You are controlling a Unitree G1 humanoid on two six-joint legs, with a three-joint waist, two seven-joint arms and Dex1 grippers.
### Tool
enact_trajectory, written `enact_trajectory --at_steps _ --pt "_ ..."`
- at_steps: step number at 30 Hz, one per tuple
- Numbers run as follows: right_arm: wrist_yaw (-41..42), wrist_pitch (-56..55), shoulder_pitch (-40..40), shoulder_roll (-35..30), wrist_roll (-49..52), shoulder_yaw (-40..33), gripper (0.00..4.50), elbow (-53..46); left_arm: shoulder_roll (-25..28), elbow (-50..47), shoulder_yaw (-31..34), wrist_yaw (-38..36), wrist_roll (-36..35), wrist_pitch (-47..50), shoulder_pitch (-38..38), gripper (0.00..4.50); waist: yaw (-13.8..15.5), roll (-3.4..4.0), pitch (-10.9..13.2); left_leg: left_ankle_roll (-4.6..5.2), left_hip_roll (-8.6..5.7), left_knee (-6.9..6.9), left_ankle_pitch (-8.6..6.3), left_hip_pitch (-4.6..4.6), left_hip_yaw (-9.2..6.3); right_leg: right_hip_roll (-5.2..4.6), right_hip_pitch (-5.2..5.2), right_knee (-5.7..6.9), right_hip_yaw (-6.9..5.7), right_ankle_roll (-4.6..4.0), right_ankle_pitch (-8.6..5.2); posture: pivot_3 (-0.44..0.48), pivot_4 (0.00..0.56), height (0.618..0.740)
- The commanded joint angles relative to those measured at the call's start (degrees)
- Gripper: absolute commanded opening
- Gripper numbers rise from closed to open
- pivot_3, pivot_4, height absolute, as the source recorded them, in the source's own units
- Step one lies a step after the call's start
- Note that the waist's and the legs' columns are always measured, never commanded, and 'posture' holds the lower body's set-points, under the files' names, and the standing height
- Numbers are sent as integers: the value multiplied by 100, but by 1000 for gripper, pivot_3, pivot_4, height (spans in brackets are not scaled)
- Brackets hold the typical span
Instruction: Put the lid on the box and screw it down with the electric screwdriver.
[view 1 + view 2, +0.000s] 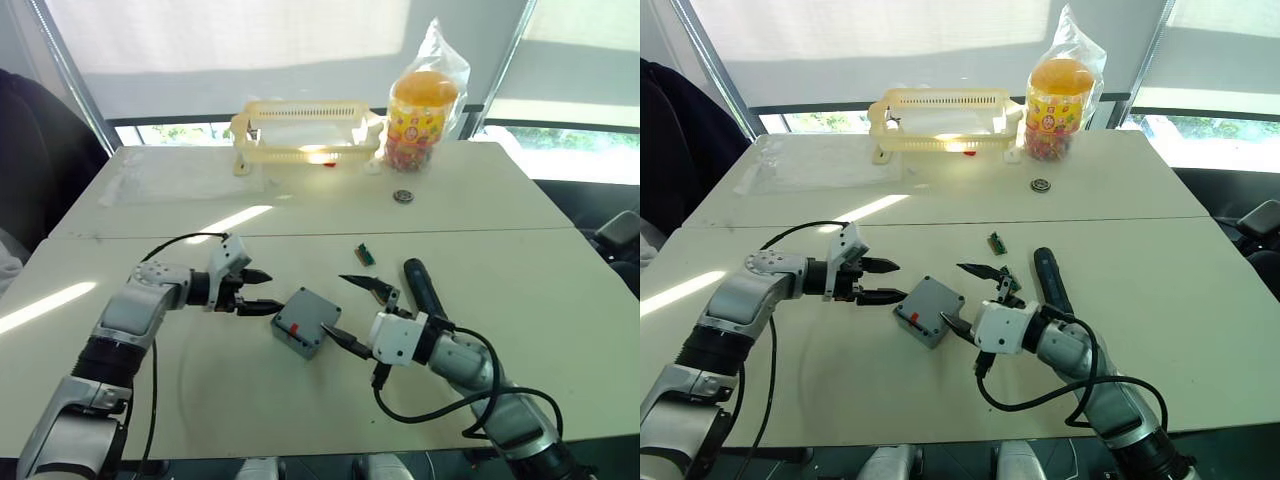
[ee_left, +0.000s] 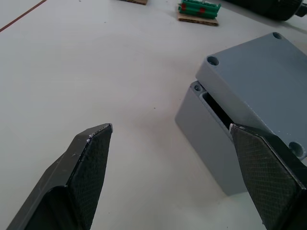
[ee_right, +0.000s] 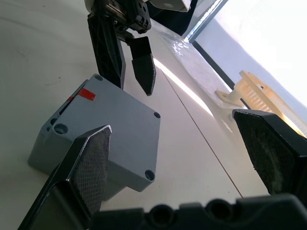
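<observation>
Grey lid (image 2: 254, 76) on box (image 1: 303, 325) but skewed, gap at one corner. Both claws, left (image 1: 262, 292) and right (image 1: 351, 313), wide, empty. Square lid w/ holes before fetching electric screwdriver (image 1: 424, 291).

Box (image 1: 928, 312) between spread-fingered left gripper (image 1: 882, 281) and right gripper (image 1: 965, 298); lid apparently on.

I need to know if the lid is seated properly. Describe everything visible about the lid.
The lid is a flat square plate of grey plastic with screw holes at its corners. It lies on top of the grey box, skewed: one box corner and a dark gap show under its edge. Both open grippers, left and right, flank the box, the left one with a fingertip against the lid's edge.
</observation>
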Motion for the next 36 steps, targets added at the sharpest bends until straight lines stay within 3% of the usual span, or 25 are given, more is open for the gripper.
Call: enact_trajectory --at_steps 1,15,36 --pt "-31 -136 46 -108 78 -184 4444 -91 85 82 179 17 18 -172 -175 4037 6 0 0 0 0 0 0 0 0 0 0 0 0 0 0 0 150 740" --pt "-101 -305 462 -389 55 -370 4444 -22 68 237 118 -47 18 -289 -324 4037 -3 0 0 0 0 -2 0 -1 1 1 -2 0 0 0 0 0 150 740" --pt "-160 -285 -14 0 -80 -9 4444 256 -65 -46 67 -43 -33 -148 -254 4037 -1 0 0 0 0 -1 0 -2 1 0 -1 -1 0 0 0 0 150 740"
